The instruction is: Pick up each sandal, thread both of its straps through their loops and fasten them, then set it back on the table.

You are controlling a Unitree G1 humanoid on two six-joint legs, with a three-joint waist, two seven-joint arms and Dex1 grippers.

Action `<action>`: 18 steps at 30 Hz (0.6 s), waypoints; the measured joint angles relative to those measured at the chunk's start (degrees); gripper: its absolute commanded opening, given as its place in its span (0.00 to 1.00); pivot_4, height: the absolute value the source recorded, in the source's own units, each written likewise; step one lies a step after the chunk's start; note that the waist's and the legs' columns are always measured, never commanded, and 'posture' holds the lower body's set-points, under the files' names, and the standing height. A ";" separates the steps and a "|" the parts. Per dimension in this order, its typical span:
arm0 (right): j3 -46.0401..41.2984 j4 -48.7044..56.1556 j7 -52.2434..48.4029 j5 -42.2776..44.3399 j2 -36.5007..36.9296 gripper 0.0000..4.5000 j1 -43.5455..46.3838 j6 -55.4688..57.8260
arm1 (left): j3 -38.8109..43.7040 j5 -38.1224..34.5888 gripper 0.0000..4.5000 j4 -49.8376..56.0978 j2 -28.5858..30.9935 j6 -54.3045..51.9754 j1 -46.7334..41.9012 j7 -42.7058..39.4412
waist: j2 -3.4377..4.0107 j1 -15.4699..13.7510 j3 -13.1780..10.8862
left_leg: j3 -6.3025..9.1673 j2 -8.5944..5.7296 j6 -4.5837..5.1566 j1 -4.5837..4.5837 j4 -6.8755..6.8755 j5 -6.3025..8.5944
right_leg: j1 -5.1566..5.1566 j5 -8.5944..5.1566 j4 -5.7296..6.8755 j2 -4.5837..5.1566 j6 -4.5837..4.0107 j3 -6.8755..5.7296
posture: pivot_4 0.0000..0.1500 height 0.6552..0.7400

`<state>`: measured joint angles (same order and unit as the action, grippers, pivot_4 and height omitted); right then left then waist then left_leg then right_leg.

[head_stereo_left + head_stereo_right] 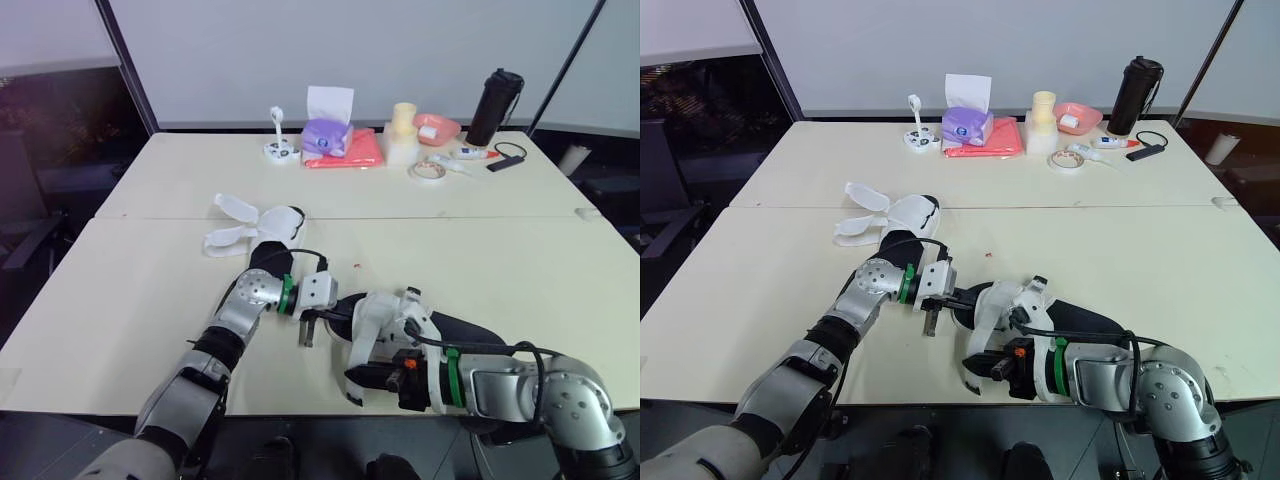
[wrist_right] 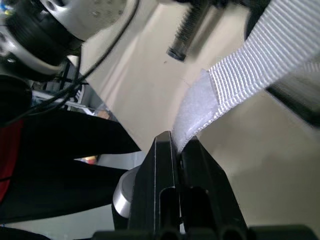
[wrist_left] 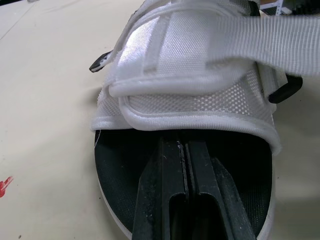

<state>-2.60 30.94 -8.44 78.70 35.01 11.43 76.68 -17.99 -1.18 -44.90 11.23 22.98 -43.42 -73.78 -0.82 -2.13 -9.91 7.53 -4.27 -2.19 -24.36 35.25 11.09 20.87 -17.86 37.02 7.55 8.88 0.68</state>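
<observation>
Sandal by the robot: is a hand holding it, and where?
Yes. The right hand pinches the sandal's white strap by its fuzzy end.

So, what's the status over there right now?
Right gripper shut on strap end. Left gripper shut, over near sandal's black insole. Other sandal lies beyond, straps open.

The sandal (image 3: 190,65) is white mesh with a black footbed (image 3: 120,165); the table (image 1: 130,300) is cream.

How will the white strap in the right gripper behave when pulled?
Probably floppy: the strap curves limply where the right gripper pinches it. Its woven webbing likely won't stretch, and the fuzzy tip should grip, not slip.
</observation>
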 measured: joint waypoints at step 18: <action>0.56 -16.63 -8.77 -0.73 8.05 0.02 21.20 0.80 | -0.05 0.49 0.00 0.13 -0.35 0.24 0.39 0.76 | 0.00 -0.14 0.00 | 0.08 -0.03 0.00 -0.02 0.00 0.00 | 0.07 0.00 -0.03 0.02 0.00 -0.11 | 1.00 1.00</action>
<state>-2.04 14.30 -17.21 77.97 43.06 32.64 77.48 -18.05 -0.68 -44.77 10.88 23.22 -43.03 -73.02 -0.82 -2.27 -9.91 7.61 -4.30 -2.19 -24.38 35.24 11.09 20.94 -17.86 37.00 7.57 8.87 0.57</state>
